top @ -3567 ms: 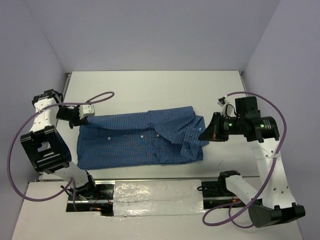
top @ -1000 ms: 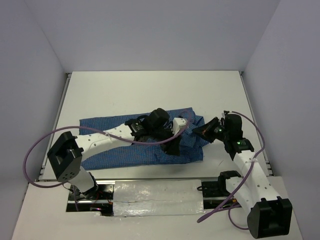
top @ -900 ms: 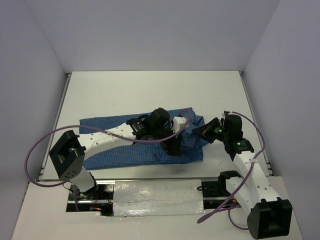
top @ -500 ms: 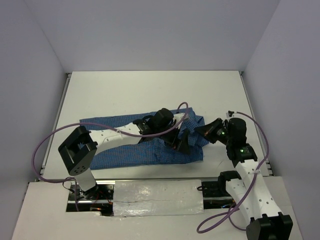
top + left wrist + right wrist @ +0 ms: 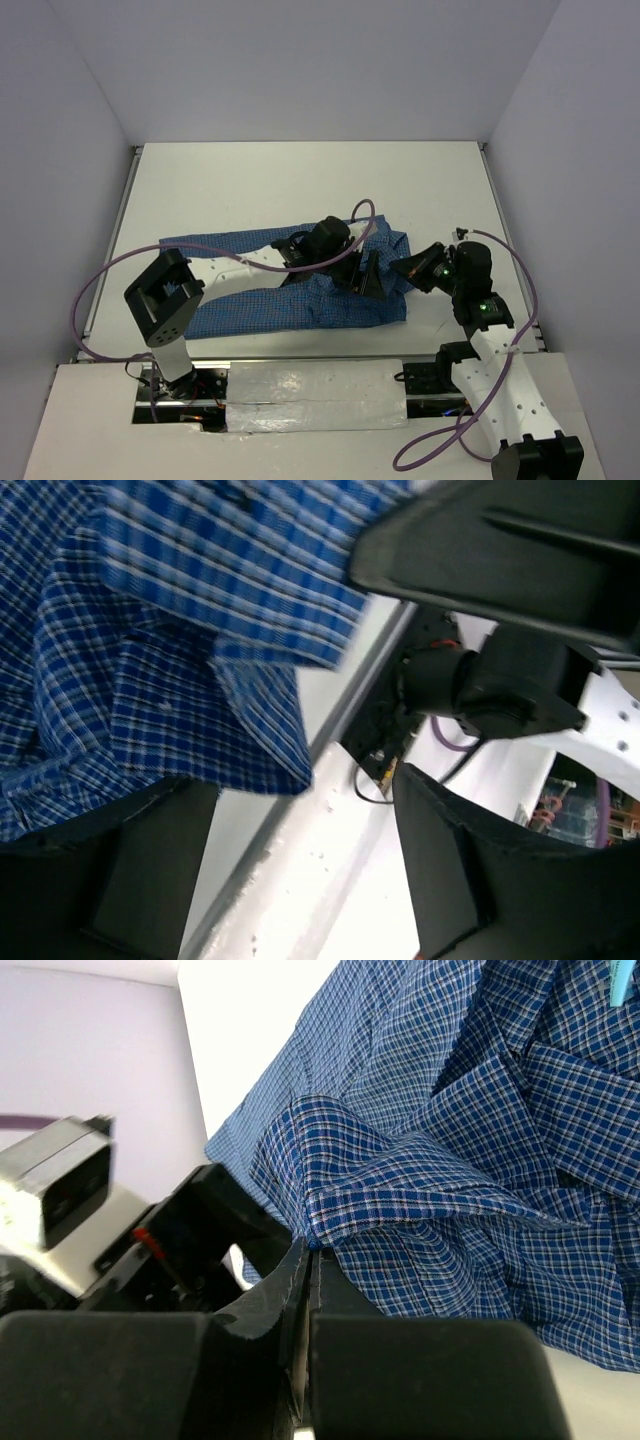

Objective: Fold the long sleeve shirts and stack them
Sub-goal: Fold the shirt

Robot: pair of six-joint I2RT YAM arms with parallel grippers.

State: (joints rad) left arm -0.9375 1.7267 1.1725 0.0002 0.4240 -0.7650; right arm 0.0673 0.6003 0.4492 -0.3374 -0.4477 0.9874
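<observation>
The long sleeve shirt (image 5: 240, 305), blue and finely checked, lies spread across the near half of the white table (image 5: 300, 180). My left arm reaches over it from the left. Its gripper (image 5: 368, 278) hovers by the shirt's right part, open with nothing between its fingers (image 5: 470, 880). The left wrist view has the shirt's hem (image 5: 150, 630) above bare table. My right gripper (image 5: 405, 268) sits at the shirt's right edge, shut on a raised fold of the checked fabric (image 5: 400, 1160); the pinch shows at the fingertips (image 5: 312, 1248). The left gripper (image 5: 190, 1240) is close beside that fold.
Purple cables loop from both arms: one (image 5: 90, 300) at the left, one (image 5: 440, 440) by the right base. A silver taped strip (image 5: 310, 385) runs along the near edge. Grey walls enclose the table on three sides.
My left arm has swung from the shirt's left end across to its right part, and its jaws have widened. The right arm has drawn in lower, still pinching the fold.
</observation>
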